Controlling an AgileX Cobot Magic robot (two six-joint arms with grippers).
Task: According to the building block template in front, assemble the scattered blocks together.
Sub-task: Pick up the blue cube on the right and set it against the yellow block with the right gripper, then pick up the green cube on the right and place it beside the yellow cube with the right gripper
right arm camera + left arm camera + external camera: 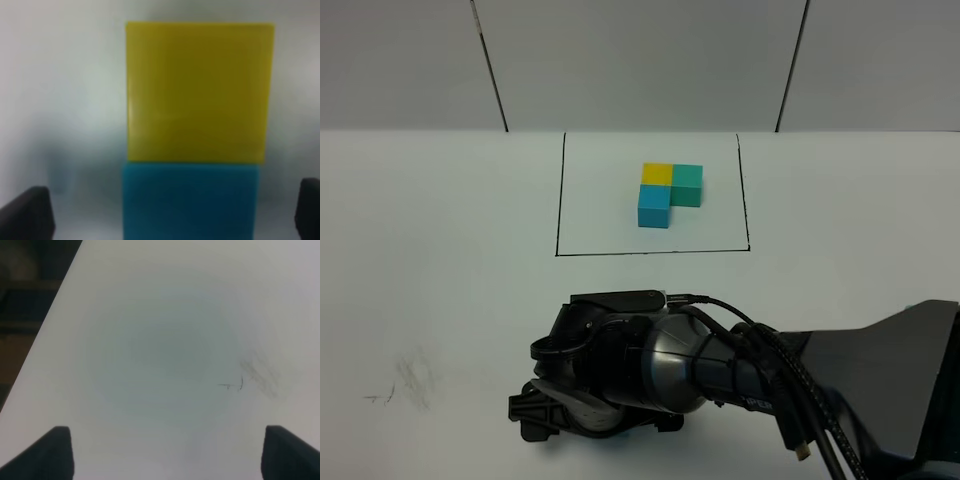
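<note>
Right gripper [167, 210] spread wide astride the blue block [190, 200], which touches the yellow block [200, 92] at 6 o'clock from the template [668, 192]; left gripper [167, 452] spread over bare table [150, 340]: if you close off-centre, one finger will likely shove blue sideways and split the pair.

Exterior high view: bright, even, diffuse light; white table [440, 250] looks matte, a little grey; building block template [670, 193] sharp, only faint short shadow. Left wrist view: dimmer, greyish, soft round shade in middle of table, slight blur. Right wrist view: strongly out of focus; yellow cube [200, 92] and blue cube [190, 202] with fuzzy edges, saturated colours.
</note>
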